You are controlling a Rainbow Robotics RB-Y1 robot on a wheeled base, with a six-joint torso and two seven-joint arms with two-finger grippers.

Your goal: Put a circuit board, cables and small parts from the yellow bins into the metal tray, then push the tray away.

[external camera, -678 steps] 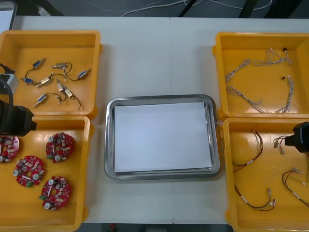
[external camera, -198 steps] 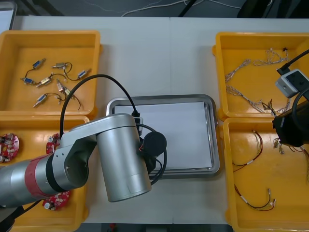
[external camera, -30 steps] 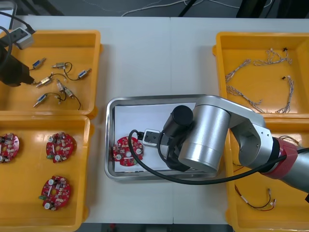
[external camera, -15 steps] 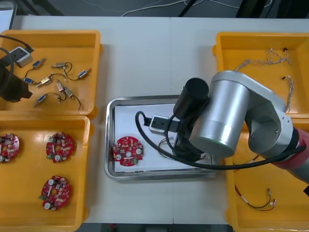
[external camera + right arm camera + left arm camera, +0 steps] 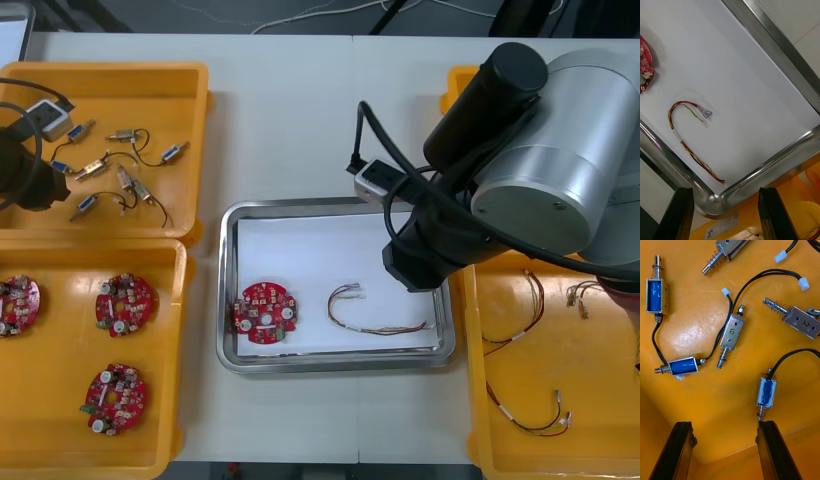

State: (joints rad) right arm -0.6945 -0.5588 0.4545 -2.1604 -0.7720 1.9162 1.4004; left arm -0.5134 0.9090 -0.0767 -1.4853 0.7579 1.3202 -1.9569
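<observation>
Altogether, metal tray (image 5: 228, 290) holds one circuit board (image 5: 265, 312), one cable (image 5: 378, 329).

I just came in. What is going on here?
A two-armed robot is filling the metal tray with white inside. One round red circuit board and a red and yellow cable lie in it. The right gripper hangs open over the tray's corner, holding nothing. The left gripper hangs open over small metal parts in a yellow bin.

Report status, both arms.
Right jaws open above shiny metal tray corner. Left jaws open over small metal parts. Round red circuit board, red-and-yellow cable in tray.
</observation>
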